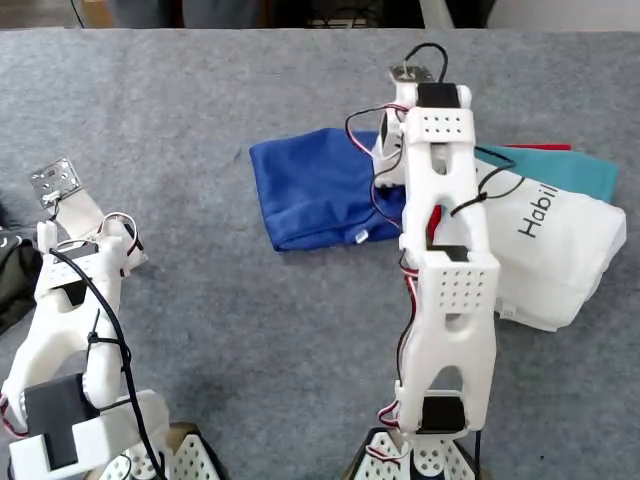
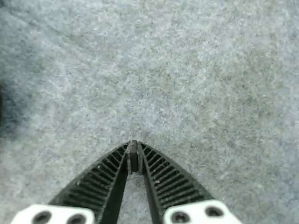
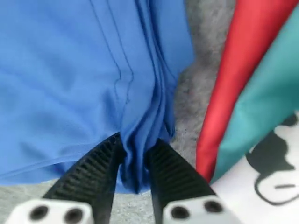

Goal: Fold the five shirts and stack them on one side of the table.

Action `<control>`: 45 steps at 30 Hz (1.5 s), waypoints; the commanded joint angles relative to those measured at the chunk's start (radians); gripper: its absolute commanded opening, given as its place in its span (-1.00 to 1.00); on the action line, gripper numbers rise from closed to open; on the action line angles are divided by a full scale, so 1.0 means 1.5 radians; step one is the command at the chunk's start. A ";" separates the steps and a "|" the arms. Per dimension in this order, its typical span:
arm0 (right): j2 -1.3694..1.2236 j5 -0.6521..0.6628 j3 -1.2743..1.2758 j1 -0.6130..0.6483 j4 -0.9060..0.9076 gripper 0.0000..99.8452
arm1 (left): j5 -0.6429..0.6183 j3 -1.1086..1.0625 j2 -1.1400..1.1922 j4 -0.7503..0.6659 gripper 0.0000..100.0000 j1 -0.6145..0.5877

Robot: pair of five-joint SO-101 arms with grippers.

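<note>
Blue shirt (image 3: 70, 70) sits bunched in the right pincer (image 3: 138, 145) (left pincer (image 2: 134, 151) clenched empty over grey cloth (image 2: 196, 70)).

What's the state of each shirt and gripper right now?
left gripper: shut, empty, above table
right gripper: shut on blue shirt edge
blue shirt: folded, on table
white shirt: folded, atop teal shirt
teal shirt: under white, edge showing
red shirt: under teal, edge showing
</note>
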State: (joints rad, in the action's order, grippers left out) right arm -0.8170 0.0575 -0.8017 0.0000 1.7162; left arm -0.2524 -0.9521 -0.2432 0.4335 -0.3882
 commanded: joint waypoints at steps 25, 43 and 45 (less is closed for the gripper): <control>0.068 -0.083 -0.025 -0.010 -0.016 -0.97 | 0.051 0.706 0.336 0.205 -0.94 0.321; 0.031 -0.077 0.043 0.012 -0.092 -0.97 | 0.056 1.232 0.731 0.425 -0.94 0.288; 0.062 -0.077 0.027 0.020 -0.040 -0.97 | 0.056 1.283 0.731 0.478 -0.94 0.283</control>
State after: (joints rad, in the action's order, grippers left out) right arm -0.8263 -0.0575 -0.6958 -0.0046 1.5781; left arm -0.1772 0.8339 0.8769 1.0564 0.0568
